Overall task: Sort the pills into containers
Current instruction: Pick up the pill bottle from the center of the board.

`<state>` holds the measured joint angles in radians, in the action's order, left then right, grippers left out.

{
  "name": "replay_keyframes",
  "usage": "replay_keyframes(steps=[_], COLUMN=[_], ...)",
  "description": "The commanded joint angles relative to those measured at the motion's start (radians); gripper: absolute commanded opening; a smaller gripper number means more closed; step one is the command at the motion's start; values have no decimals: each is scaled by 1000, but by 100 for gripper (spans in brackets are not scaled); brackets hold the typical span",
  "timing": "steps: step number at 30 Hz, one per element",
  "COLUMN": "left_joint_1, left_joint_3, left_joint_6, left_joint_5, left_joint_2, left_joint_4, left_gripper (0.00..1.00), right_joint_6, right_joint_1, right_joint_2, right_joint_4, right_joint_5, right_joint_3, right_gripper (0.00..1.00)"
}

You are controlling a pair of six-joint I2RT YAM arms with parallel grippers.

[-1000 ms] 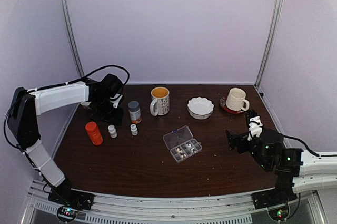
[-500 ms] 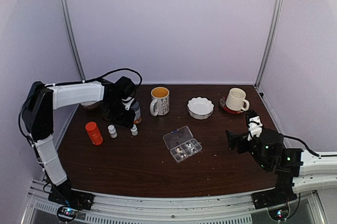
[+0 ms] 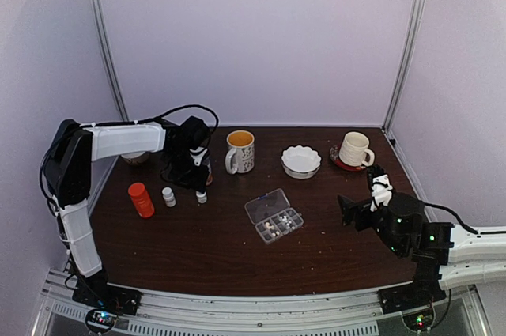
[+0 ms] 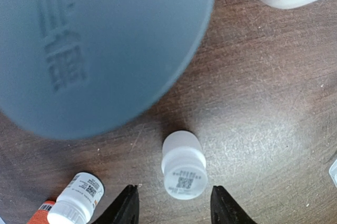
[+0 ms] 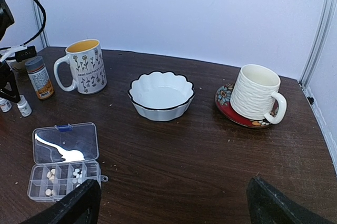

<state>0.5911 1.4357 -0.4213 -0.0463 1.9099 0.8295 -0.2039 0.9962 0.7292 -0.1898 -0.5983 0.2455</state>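
right gripper (image 5: 176, 211): jaws wide open, empty, parked right of the pill box (image 3: 273, 216); no change.
pill box: lid up, a few pills (image 5: 77, 172) already in its compartments (image 5: 63, 182).
left gripper (image 4: 175, 205): has swung in from far left of the pill box, now over the small white bottle (image 4: 183, 165) beside the grey-capped bottle (image 4: 95, 39); jaws half open, holding nothing.
meaning: probably lining up on a bottle for more pills, can't tell which; sorting unfinished.

the grey cap (image 4: 105, 34) carries two blocks of raised characters, too blurred to read; just below the cap a small white bottle (image 4: 182, 163) has a label with a square code and tiny print, illegible; lower left of the cap a second white bottle (image 4: 75, 204) bears a like coded label, also unreadable
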Motion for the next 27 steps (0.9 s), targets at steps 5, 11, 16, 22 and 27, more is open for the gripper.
replay_keyframes(steps=[5,11,16,22,27], left_joint_1=[6,6,8,40,109], left_joint_3=[37,44,63,73,43], left_joint_6=[-22,-17,-14,-8,-27], left_joint_5=[-10,-26,-25,11,119], left_joint_2=[40,46,35,-24,-158], left_joint_4=[-17,-15,5,25,2], left_gripper=[43,31,18,13,12], right_joint_6=[18,18,21,25,89], right_joint_1=[-7,-7,-7,-7,-6], right_joint_2=[-4,-1,6,11,64], right_joint_4=[-17,-20,-21,-27,-145], right_joint_5=[12,15,20,29,259], right_joint_3=[3,2,4,2,-21], right_gripper=[100,100,100,100,100])
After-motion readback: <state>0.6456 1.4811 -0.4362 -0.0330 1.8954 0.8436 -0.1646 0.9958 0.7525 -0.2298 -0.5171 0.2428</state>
